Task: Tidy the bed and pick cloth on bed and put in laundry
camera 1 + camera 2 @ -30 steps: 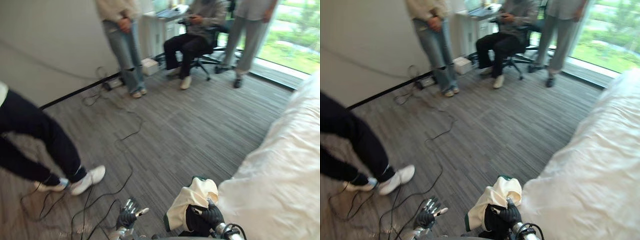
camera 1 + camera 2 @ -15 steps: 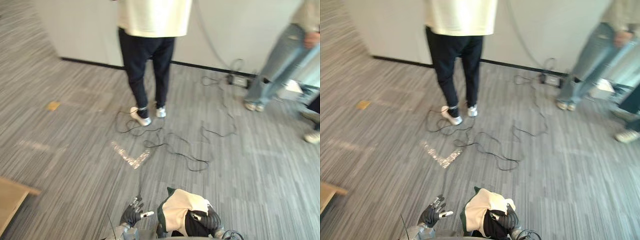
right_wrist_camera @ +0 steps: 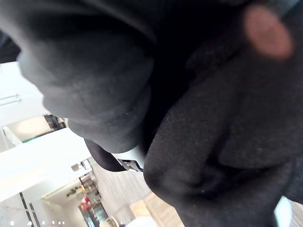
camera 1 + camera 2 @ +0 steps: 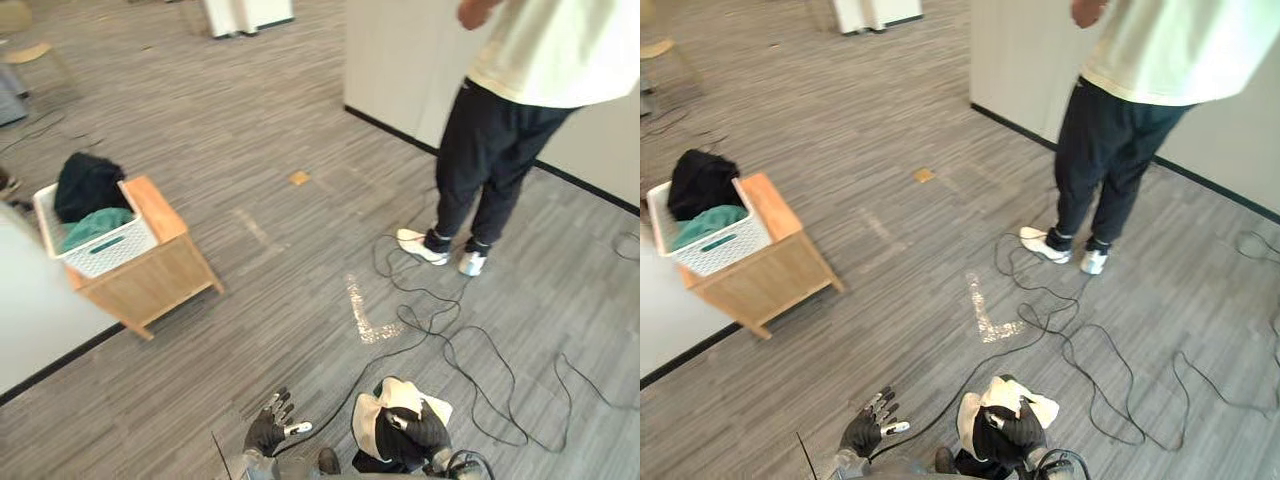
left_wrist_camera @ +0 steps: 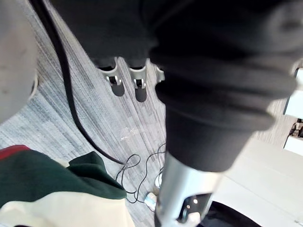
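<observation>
Grey striped carpet floor (image 4: pixel 250 330) runs to a white wall (image 4: pixel 400 60), where a person (image 4: pixel 490 150) stands. A white laundry basket (image 4: pixel 105 250) of clothes sits on a low wooden tabletop (image 4: pixel 155 205) far left. The right hand (image 4: pixel 415 437) has its fingers clenched on the cream-and-green cloth (image 4: pixel 385 405) above the floor (a crumpled lump, no clear long axis), and the left hand (image 4: pixel 265 432) beside it has its fingers spread, released.

Grey striped carpet floor (image 4: pixel 260 170) lies open across the centre and upper left of the frame. From the left hand (image 4: pixel 270 432), fingers spread at lower centre, and the right hand (image 4: pixel 415 438), curled round a cream and green cloth (image 4: pixel 385 408), no obstacle stands before the white slatted laundry basket (image 4: pixel 98 248) on its low wooden bench (image 4: pixel 160 280) at left. Basket mouth open, part filled with dark and green clothing (image 4: pixel 85 190). A person in dark trousers (image 4: pixel 490 170) stands at upper right. A pale panel (image 4: pixel 30 320) bounds the left edge.
</observation>
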You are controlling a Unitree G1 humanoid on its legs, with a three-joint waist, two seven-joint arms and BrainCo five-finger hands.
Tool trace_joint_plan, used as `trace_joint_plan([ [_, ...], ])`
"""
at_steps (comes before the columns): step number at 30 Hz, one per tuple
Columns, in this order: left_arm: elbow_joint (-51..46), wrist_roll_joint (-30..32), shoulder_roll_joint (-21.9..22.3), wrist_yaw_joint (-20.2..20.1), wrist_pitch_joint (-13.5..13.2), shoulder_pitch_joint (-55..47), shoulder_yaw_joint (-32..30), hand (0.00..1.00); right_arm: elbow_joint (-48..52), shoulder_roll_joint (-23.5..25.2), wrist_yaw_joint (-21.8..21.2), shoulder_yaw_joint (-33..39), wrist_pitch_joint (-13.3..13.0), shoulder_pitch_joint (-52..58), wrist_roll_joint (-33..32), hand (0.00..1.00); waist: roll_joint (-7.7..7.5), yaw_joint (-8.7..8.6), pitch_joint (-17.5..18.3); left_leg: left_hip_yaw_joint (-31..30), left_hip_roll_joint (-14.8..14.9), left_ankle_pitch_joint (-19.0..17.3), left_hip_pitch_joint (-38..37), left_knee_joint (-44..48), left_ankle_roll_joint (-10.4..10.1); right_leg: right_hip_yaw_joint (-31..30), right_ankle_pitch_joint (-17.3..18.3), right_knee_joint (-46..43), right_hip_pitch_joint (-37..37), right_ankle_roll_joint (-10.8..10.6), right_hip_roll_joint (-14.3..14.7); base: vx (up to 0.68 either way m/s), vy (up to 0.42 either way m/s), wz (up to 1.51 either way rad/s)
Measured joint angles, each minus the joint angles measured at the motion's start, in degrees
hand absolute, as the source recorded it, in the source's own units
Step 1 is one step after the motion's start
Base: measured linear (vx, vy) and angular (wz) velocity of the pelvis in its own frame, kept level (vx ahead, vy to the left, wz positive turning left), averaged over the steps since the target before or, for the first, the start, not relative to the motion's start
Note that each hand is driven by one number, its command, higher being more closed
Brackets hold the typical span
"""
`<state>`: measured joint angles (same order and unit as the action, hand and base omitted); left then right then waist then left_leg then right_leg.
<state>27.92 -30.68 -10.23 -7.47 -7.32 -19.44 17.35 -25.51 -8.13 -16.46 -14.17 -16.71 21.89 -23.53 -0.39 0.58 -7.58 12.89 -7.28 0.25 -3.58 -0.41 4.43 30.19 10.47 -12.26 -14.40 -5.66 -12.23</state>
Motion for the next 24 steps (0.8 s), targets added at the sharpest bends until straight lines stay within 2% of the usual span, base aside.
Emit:
trace_joint_plan([
  [3, -0.55, -0.1, -0.03, 0.01, 0.18, -0.66, 0.0, 0.0, -0.12, 1.47, 1.59, 0.22, 1.04, -0.17, -2.17, 1.0, -0.78, -0.33, 0.4, -3.52, -0.7, 3.12, -1.92, -5.03, 0.57, 0.9, -0.04, -2.04, -0.13, 0.04, 0.07, -0.01, -0.088, 0.56],
  [4, -0.47, -0.09, 0.02, 0.01, 0.18, -0.81, 0.16, 0.0, -0.55, 1.59, 1.64, 0.25, 1.02, -0.08, -3.14, 1.0, -1.42, -1.17, 0.01, -4.99, -0.6, 2.93, -1.49, -5.37, 0.62, 1.45, -0.04, -5.98, 0.88, 0.04, -0.78, -0.05, -0.07, 0.68],
  [5, -0.44, -0.1, 0.07, 0.01, 0.16, -0.9, 0.32, 0.0, -0.81, 1.61, 1.65, 0.26, 1.01, -0.05, -3.32, 1.0, -1.36, -1.56, 0.03, -5.46, -0.47, 2.48, -1.56, -5.37, 0.82, 1.37, -0.04, -9.07, 1.92, 0.03, -1.57, -0.06, 0.001, 0.63],
  [6, -0.39, -0.1, 0.04, 0.0, 0.05, -0.84, 0.5, 0.0, -0.86, 1.5, 1.66, 0.69, 0.92, 0.38, -3.4, 1.0, -1.37, -1.86, -0.02, -5.99, -0.44, 1.56, -2.08, -5.39, 2.07, 0.52, -0.31, -17.8, 5.02, 0.46, -3.96, -0.03, 0.063, 0.44],
  [7, -0.33, -0.12, -0.02, 0.05, -0.31, -0.67, 0.52, 0.0, -0.86, 1.2, 1.63, 1.14, 0.7, 1.12, -3.38, 1.0, -1.86, -2.21, -0.26, -6.52, -0.49, 1.34, -2.76, -5.34, 2.38, -1.72, -2.21, -27.02, 9.02, 3.38, -5.83, 0.02, 0.072, 0.33],
  [8, -0.33, -0.12, -0.18, 0.06, -0.53, -0.61, 0.59, 0.0, -0.94, 1.3, 1.62, 1.15, 0.57, 1.46, -3.37, 1.0, -1.19, -2.4, -0.54, -7.12, -0.5, 1.82, -3.01, -5.16, 2.1, -3.12, -2.62, -30.41, 10.99, 4.69, -6.15, 0.08, 0.064, 0.44],
  [9, -0.1, -0.12, -0.51, 0.12, -0.58, -0.06, 0.76, 0.0, -1.13, 1.93, 1.61, 1.26, 0.25, 2.11, -3.36, 1.0, -1.46, -3.43, -0.7, -9.11, -0.17, 2.1, -3.28, -4.54, 2.4, -5.91, 1.47, -33.05, 13.01, 3.21, -5.64, 0.1, 0.049, 0.61],
  [10, 0.79, -0.11, -0.79, 0.3, -0.74, 0.93, 0.83, 0.0, -1.36, 2.29, 1.54, 1.19, -0.24, 2.82, -3.35, 1.0, -1.57, -3.85, -0.7, -10.79, 0.46, 2.31, -3.31, -4.38, 2.1, -7.7, 4.54, -31.46, 13.83, 1.8, -3.68, 0.11, 0.043, 0.72],
  [12, 2.13, -0.14, -1.03, 0.92, -0.76, 1.67, 0.82, 0.0, -2.01, 2.47, 1.47, 1.36, -1.46, 3.35, -3.41, 1.0, -1.55, -4.66, -0.73, -12.96, 1.16, 2.45, -3.4, -3.81, 1.85, -9.84, 6.35, -24.78, 13.57, 1.01, -0.83, 0.07, 0.013, 0.7],
  [13, 2.45, -0.14, -1.23, 1.29, -0.76, 1.93, 1.02, 0.0, -2.53, 2.57, 1.47, 1.37, -1.79, 3.25, -3.54, 1.0, -1.56, -4.59, -0.72, -14.14, 1.16, 2.45, -3.34, -3.52, 1.81, -11.43, 6.29, -19.06, 12.96, 1.09, 0.64, 0.04, -0.011, 0.69],
  [15, 2.65, -0.16, -1.2, 1.37, -0.76, 2.05, 0.98, 0.0, -2.65, 2.64, 1.45, 1.36, -1.84, 3.24, -3.79, 1.0, -1.63, -4.27, -0.69, -15.04, 0.78, 2.49, -3.29, -3.58, 1.59, -12.3, 5.93, -12.24, 11.77, 1.59, 1.63, 0.02, -0.027, 0.43],
  [16, 2.8, -0.17, -1.41, 1.47, -0.75, 2.09, 0.88, 0.0, -2.89, 2.75, 1.42, 1.36, -1.83, 3.08, -4.21, 1.0, -2.17, -3.56, -0.67, -13.29, 0.36, 0.99, -3.05, -3.65, 1.21, -12.78, 3.61, -6.45, 10.31, 2.36, 1.68, -0.01, -0.05, 0.26],
  [17, 2.41, -0.17, -2.08, 1.49, -0.79, 1.95, 0.56, 0.0, -2.88, 2.98, 1.4, 1.37, -1.83, 3.22, -5.0, 1.0, -3.17, -3.02, -0.65, -6.49, 0.4, -1.14, -2.84, -3.21, 0.36, -12.67, -2.29, -2.29, 8.36, 2.13, 0.49, -0.01, -0.118, 0.2],
  [18, 2.86, -0.16, -1.97, 1.67, -0.72, 2.16, 0.51, 0.0, -2.96, 2.82, 1.4, 1.52, -1.78, 3.2, -5.37, 1.0, -3.47, -3.0, -0.49, -4.85, 0.48, -1.07, -2.66, -2.8, 0.34, -12.64, -2.15, -0.89, 7.52, 1.3, 0.32, -0.01, -0.138, 0.12],
  [20, 3.43, -0.16, -1.43, 1.62, -0.73, 1.68, 0.57, 0.0, -3.02, 2.05, 1.42, 1.86, -1.39, 2.42, -5.43, 1.0, -1.87, -3.01, -0.5, -4.73, 0.53, -0.51, -2.5, -2.85, -0.28, -13.04, -2.13, 0.85, 7.03, 1.28, 0.76, 0.01, -0.107, -0.03],
  [22, 3.64, -0.13, -1.15, 1.47, -0.76, 0.67, 0.59, 0.0, -3.03, 2.11, 1.46, 1.9, -1.09, 2.42, -5.49, 1.0, -1.53, -3.25, -0.31, -4.79, 0.7, -0.07, -2.87, -3.77, -0.19, -13.1, -2.13, 1.92, 6.57, 1.28, 1.42, 0.03, -0.089, -0.02],
  [23, 5.33, 1.6, -0.12, 1.54, -0.69, -0.94, 2.84, 0.0, -6.92, 2.07, 1.47, 0.24, -0.14, -0.04, -5.37, 1.0, 0.59, -5.98, 1.28, -5.0, 3.41, 2.8, -2.39, -5.51, -0.87, -13.3, -3.35, 8.47, 4.71, 2.27, 5.82, 0.02, -0.046, -0.01],
  [24, 5.33, 1.6, -0.12, 1.54, -0.69, -0.94, 2.84, 0.0, -6.92, 2.06, 1.47, 0.24, -0.14, -0.04, -5.37, 1.0, 0.59, -5.98, 1.28, -5.0, 3.41, 2.8, -2.39, -5.51, -0.87, -13.3, -3.35, 8.47, 4.71, 2.27, 5.82, 0.0, 0.0, 0.0],
])
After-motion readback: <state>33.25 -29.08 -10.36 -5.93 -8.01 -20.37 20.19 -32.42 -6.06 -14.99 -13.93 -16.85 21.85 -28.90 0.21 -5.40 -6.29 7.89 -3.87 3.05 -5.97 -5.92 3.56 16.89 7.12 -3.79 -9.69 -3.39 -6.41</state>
